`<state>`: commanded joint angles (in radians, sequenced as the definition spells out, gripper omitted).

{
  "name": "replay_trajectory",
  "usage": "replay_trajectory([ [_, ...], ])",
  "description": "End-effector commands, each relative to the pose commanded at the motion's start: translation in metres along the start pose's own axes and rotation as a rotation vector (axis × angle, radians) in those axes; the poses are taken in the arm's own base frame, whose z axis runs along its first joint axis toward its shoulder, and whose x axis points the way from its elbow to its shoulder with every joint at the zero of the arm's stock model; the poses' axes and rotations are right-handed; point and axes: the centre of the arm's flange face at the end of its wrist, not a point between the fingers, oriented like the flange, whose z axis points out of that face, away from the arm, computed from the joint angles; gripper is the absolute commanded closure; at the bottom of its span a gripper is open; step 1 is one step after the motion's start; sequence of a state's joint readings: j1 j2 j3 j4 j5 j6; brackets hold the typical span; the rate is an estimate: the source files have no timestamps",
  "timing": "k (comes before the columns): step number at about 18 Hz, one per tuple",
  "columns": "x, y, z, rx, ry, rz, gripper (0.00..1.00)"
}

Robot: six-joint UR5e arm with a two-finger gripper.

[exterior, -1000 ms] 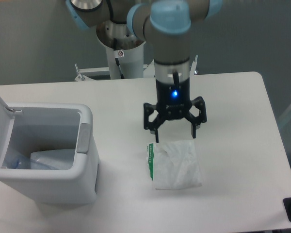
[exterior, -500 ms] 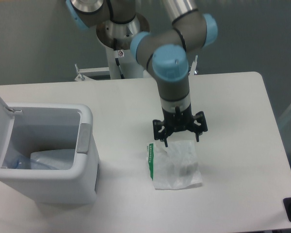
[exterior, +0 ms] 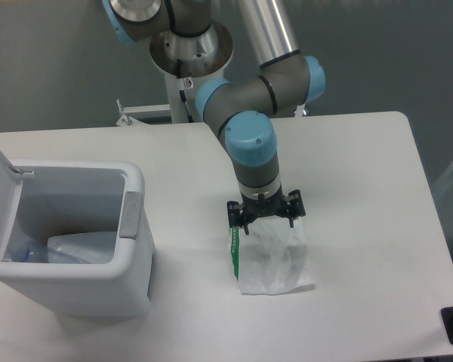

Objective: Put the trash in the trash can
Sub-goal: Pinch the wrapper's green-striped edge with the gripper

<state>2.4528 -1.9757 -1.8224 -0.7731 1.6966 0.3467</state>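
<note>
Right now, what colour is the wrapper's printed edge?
Green, along the left edge of the white wrapper, clearest in the fixed camera view.

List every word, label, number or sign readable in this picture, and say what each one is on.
No text can be read.
Crumpled white plastic wrapper: tiny print along its green edge, too small and blurred to read.
Boxy white plastic bin: its grey tab shows no lettering.
Two-finger gripper: no visible markings.
</note>
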Motion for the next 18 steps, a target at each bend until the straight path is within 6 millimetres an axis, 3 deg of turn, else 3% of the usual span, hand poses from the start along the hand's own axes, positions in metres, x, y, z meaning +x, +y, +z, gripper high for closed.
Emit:
replay_trajectory([
  [8, 0.001, 0.004, 0.019, -0.052, -0.034, 0.016, 0.03],
  [13, 0.0, 0.003, 0.019, -0.056, -0.048, 0.023, 0.42],
  [17, 0.0, 0.003, 0.018, -0.052, -0.041, 0.025, 0.93],
  [18, 0.001, 0.003, 0.018, -0.053, -0.037, 0.027, 1.0],
])
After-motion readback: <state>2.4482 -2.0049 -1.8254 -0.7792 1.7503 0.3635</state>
